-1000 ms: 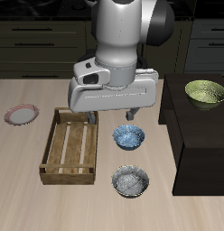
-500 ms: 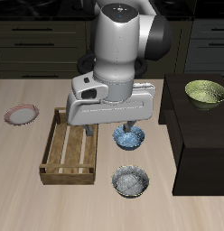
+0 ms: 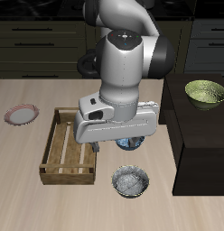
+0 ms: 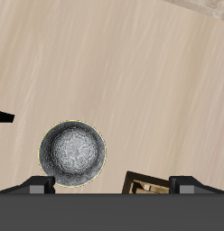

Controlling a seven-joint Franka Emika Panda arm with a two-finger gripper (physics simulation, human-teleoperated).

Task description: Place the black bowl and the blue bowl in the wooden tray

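My tool (image 3: 130,142) is still well above the counter (image 3: 23,203), higher than the blue bowl (image 3: 132,144), which peeks out from under my wrist block, just beside the wooden tray (image 3: 70,146). The fingers are open, spread wide apart. From the wrist, the black bowl (image 4: 74,154) sits alone on the counter, upright, its mottled grey inside showing; outside it lies nearer the front edge than the blue one. The tray holds nothing. A pink-rimmed plate (image 3: 21,115) lies to the left of the tray, an olive-green bowl (image 3: 205,92) on the dark cabinet (image 3: 200,135).
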